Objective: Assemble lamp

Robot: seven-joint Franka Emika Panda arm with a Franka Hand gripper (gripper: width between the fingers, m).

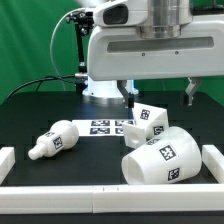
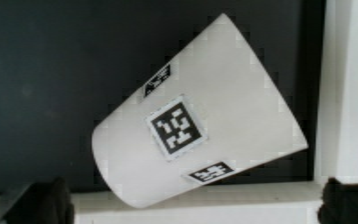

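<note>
The lamp shade (image 1: 160, 162), a large white truncated cone with tags, lies on its side at the front of the exterior view's right. It fills the wrist view (image 2: 202, 120). The blocky base (image 1: 150, 118) sits just behind the shade. The round-headed bulb (image 1: 55, 140) lies on its side at the exterior view's left. My gripper (image 1: 160, 98) hangs open and empty above the shade, not touching it. In the wrist view my gripper (image 2: 194, 205) shows only two dark fingertips (image 2: 43, 200) set wide apart.
The marker board (image 1: 105, 127) lies flat on the black table between the bulb and the base. White rails border the table at the front (image 1: 100, 196), the left (image 1: 5, 160) and the right (image 1: 212, 160). The front rail also shows in the wrist view (image 2: 247, 195).
</note>
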